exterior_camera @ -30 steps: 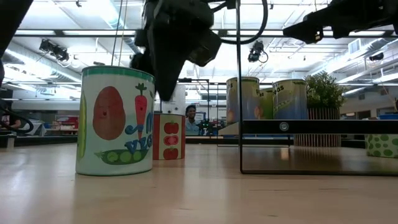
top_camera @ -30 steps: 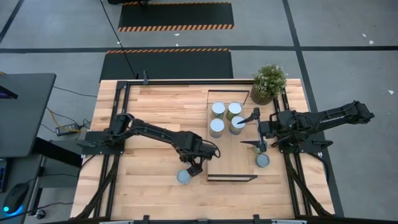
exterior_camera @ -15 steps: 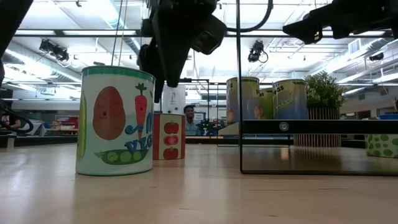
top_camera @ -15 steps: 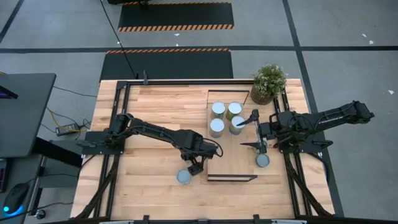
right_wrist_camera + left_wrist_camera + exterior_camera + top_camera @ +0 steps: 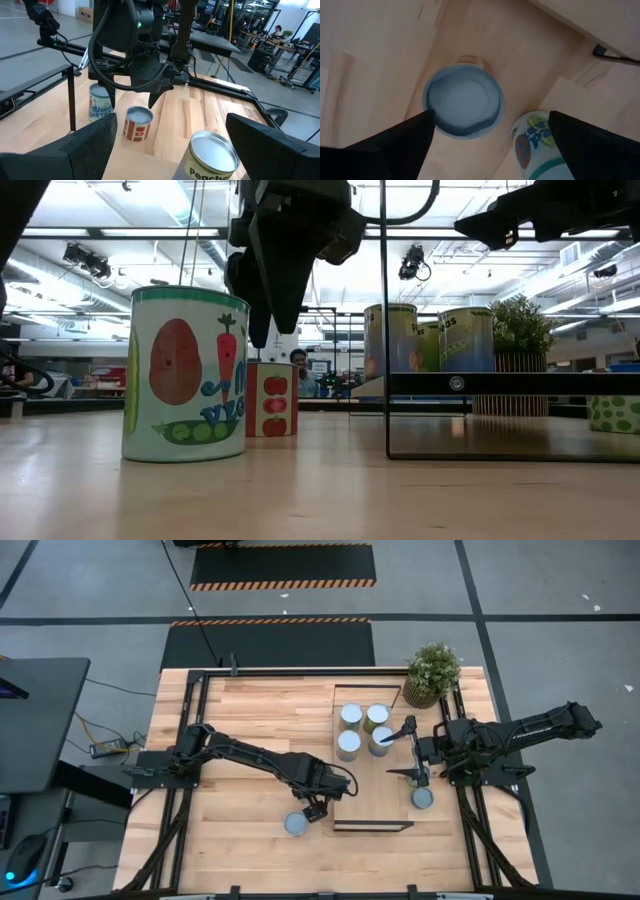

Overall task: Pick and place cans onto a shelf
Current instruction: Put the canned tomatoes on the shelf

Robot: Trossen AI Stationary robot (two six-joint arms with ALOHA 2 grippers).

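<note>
The left gripper (image 5: 312, 807) hangs with its jaws spread wide and holds nothing. Straight under it stands a can (image 5: 464, 101) with a red pattern, between the two fingers (image 5: 395, 142) but not touched by them. Just beside that one, toward the table's front edge, is a second can (image 5: 295, 825). The shelf (image 5: 372, 812) is close on the gripper's right.

The right gripper (image 5: 413, 749) is also wide open and empty, above the shelf; four cans (image 5: 362, 731) stand on the shelf by it, and another can (image 5: 423, 798) is just outside the frame.

The low view shows the vegetable label on the front can (image 5: 188, 375). Only the right wrist view shows a "Peach" can (image 5: 211, 155) just below the right gripper.
</note>
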